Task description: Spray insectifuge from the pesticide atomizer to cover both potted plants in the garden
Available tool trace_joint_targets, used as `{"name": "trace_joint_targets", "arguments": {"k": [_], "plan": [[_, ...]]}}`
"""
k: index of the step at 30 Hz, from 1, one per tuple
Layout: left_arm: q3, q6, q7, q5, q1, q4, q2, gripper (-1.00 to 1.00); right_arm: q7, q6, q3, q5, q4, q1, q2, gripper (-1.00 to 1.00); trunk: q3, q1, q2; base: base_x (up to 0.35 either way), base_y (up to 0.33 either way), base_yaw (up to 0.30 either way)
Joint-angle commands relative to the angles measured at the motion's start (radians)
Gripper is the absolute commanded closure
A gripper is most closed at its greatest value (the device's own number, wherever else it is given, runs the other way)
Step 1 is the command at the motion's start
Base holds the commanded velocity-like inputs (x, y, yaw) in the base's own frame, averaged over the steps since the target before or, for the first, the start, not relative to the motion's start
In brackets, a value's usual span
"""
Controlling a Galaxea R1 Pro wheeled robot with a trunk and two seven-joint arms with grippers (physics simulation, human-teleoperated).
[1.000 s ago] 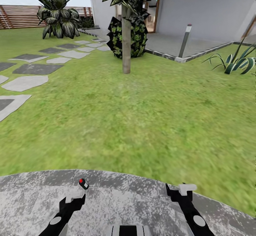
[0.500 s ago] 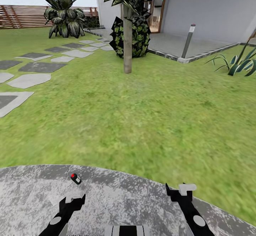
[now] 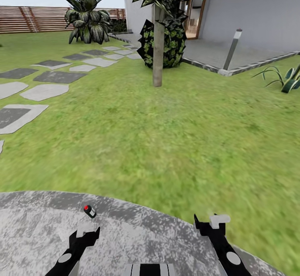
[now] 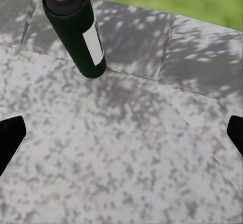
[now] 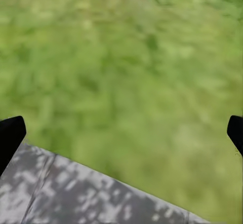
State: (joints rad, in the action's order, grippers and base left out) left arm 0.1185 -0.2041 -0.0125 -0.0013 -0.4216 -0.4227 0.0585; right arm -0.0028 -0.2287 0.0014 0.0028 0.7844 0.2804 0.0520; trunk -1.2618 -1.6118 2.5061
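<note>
The pesticide atomizer [image 3: 89,212] is a small dark bottle with a white patch and a red tip. It stands on the grey stone patio [image 3: 37,222] near its edge, a short way ahead of my left gripper [image 3: 86,230]. In the left wrist view the atomizer [image 4: 77,34] lies beyond the open left gripper [image 4: 121,133], clear of both black fingertips [image 4: 10,135]. My right gripper [image 3: 213,222] hangs open over the patio's rim with nothing in it, and its wrist view [image 5: 121,133] looks onto lawn. The potted plants are out of view.
Green lawn [image 3: 166,134] stretches ahead. A palm trunk [image 3: 157,47] stands mid-lawn with a dark bush [image 3: 168,45] behind it. Stepping stones [image 3: 41,90] run off left toward a broad-leaved plant [image 3: 87,20] and a slatted fence [image 3: 33,18]. A grey bollard light [image 3: 232,49] edges the house terrace.
The whole view has swung left, so the scenery has shifted right. The atomizer now stands a little farther ahead of my left gripper. Both grippers stay open.
</note>
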Motion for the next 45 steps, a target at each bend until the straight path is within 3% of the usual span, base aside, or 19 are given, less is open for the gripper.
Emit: {"name": "trace_joint_targets", "arguments": {"k": [1, 13, 30, 45], "plan": [[0.003, -0.004, -0.001, 0.000, -0.001, 0.001, 0.000, -1.00, 0.000, -0.003, 0.000, 0.000, -0.001, 0.000, 0.000, -1.00, -0.001, 0.000, 0.000, 0.321, 0.000, 0.061], [0.003, -0.005, 0.000, 0.000, 0.000, 0.001, 0.000, -1.00, 0.000, -0.003, 0.000, 0.000, -0.001, 0.000, 0.000, -1.00, -0.001, 0.000, 0.000, 0.215, 0.000, 0.174], [0.003, -0.005, 0.000, 0.000, 0.000, 0.001, 0.000, -1.00, 0.000, -0.003, 0.000, 0.000, -0.001, 0.000, 0.000, -1.00, -0.001, 0.000, 0.000, 0.009, 0.000, 0.006], [0.003, -0.009, -0.001, 0.000, 0.000, 0.001, 0.000, -1.00, 0.000, -0.003, 0.000, 0.000, 0.000, 0.000, 0.000, -1.00, -0.001, 0.000, 0.000, 0.155, 0.000, 0.000]]}}
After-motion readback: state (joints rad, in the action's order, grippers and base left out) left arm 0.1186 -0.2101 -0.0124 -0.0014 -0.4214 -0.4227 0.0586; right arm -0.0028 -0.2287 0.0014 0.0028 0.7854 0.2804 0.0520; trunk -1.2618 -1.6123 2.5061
